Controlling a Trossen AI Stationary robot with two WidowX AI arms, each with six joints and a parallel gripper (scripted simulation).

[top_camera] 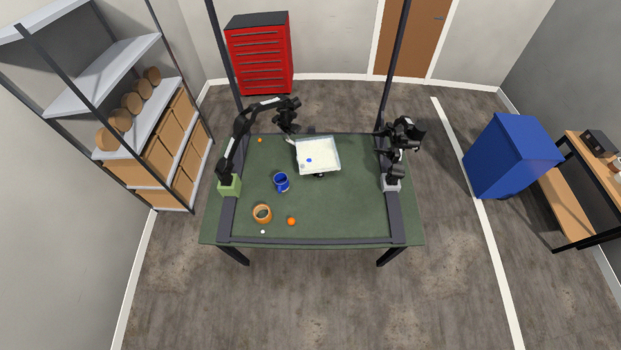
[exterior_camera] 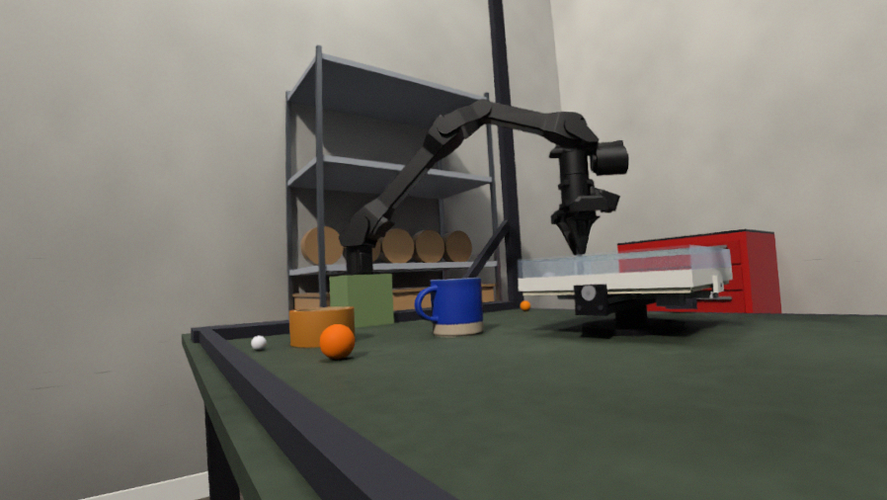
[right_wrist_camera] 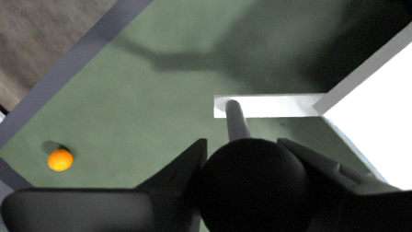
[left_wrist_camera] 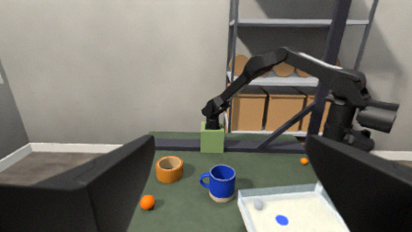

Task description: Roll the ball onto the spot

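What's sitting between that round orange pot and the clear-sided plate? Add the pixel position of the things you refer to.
A blue mug (top_camera: 281, 184) (exterior_camera: 456, 300) (left_wrist_camera: 222, 185) stands between the pot (top_camera: 262, 220) (exterior_camera: 306, 329) (left_wrist_camera: 169, 175) and plate (top_camera: 323, 152) (exterior_camera: 632, 281) (left_wrist_camera: 310, 215) (right_wrist_camera: 391, 101); top and left wrist views show it.

r arm arched, wrist bent down, r gripper clamped, fingers apart. l arm folded, l gripper wide open.
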